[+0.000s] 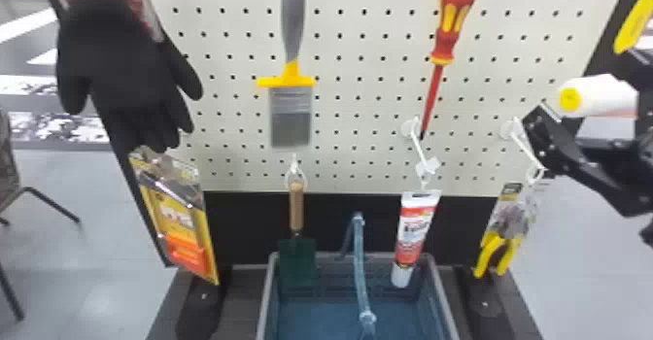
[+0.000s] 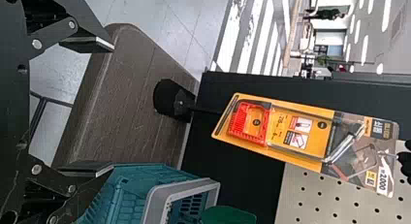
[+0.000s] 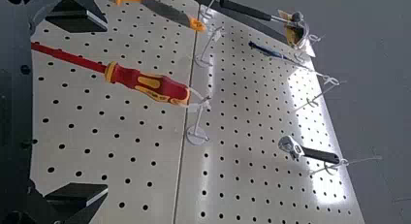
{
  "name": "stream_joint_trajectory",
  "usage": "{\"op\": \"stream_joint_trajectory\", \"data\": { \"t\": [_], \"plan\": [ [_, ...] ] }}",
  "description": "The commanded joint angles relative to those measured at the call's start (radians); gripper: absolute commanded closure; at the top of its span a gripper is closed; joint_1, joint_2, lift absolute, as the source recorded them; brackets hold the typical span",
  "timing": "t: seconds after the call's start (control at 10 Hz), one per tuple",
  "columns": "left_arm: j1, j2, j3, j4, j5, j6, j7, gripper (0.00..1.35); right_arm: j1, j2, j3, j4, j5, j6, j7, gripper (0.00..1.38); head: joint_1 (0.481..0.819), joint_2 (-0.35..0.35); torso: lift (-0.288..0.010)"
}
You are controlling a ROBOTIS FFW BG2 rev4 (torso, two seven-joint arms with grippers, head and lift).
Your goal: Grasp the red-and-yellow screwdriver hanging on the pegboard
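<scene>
My right gripper is at the right side of the pegboard, to the right of the red-and-yellow screwdriver, which hangs handle up, blade down. In the right wrist view the screwdriver is tied by its handle end to a white hook; the blade end runs out of sight at the gripper's base. There my right gripper stands open, fingers wide apart and not touching the screwdriver. My left gripper is also open and holds nothing; it is low, near the packaged saw at the board's left.
The pegboard also carries a brush, black glove, packaged saw, trowel, tube and yellow-handled pliers. A white roller overlaps my right gripper. A blue basket stands below; white hooks stick out.
</scene>
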Motion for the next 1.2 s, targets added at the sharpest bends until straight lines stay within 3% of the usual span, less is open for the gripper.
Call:
{"op": "stream_joint_trajectory", "data": {
  "t": [0.0, 0.3, 0.9, 1.1],
  "plan": [
    [-0.005, 0.0, -0.002, 0.0, 0.0, 0.006, -0.004, 0.42, -0.048, 0.014, 0.009, 0.052, -0.012, 0.0, 0.01, 0.12, 0.549, 0.0, -0.1],
    [-0.014, 0.0, -0.002, 0.0, 0.0, 0.01, -0.007, 0.42, -0.166, 0.022, 0.06, 0.211, -0.074, 0.0, 0.088, 0.1, 0.549, 0.0, -0.1],
    [-0.035, -0.003, -0.003, 0.002, -0.003, 0.024, -0.024, 0.42, -0.347, -0.043, 0.193, 0.425, -0.256, -0.041, 0.136, 0.1, 0.549, 0.0, -0.1],
    [-0.044, -0.003, -0.003, 0.007, -0.005, 0.033, -0.036, 0.42, -0.452, -0.082, 0.231, 0.471, -0.313, -0.051, 0.136, 0.1, 0.549, 0.0, -0.1]
  ]
}}
